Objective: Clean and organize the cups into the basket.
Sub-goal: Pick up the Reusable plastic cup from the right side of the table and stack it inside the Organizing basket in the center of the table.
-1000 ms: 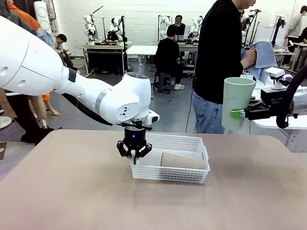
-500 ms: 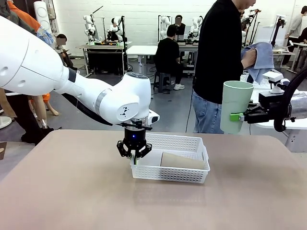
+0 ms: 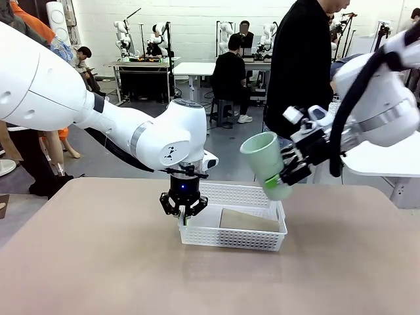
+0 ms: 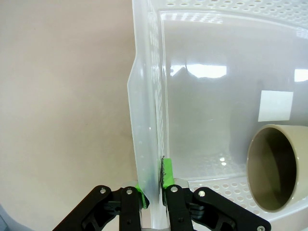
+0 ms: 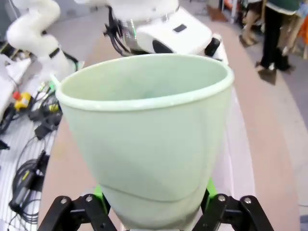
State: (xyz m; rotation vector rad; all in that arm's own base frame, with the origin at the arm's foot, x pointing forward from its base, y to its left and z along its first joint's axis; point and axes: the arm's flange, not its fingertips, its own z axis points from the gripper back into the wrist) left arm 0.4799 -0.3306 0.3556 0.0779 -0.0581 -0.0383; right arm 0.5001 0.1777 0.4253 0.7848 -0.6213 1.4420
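While the left end wall of the basket [image 3: 233, 239] is pinched tight by the left gripper [image 3: 184, 212], the mint green cup [image 3: 265, 159] is held tilted in the right gripper [image 3: 282, 177], jaws spread wide around it, above the basket's right end. A tan cup [image 3: 248, 220] is laid sideways inside.

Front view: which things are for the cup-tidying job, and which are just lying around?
For the job: mint green cup, tan cup, basket.
Just around: stool, far white table.

Bright, even overhead light; soft shadows on table [image 3: 98, 262]; glare patches on basket [image 4: 216, 120] floor; mint cup [image 5: 144, 144] slightly blurred.
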